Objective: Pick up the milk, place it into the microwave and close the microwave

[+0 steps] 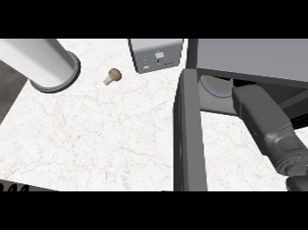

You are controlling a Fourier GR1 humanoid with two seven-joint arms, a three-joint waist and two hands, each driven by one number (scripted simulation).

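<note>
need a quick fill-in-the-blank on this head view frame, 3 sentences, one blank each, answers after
1. The microwave door stands ____.
2. The right forearm reaches into the ____.
3. The small brown thing lying on the counter between the white cylinder and the toaster is a ____.

Missing words: open; microwave; mushroom
</note>
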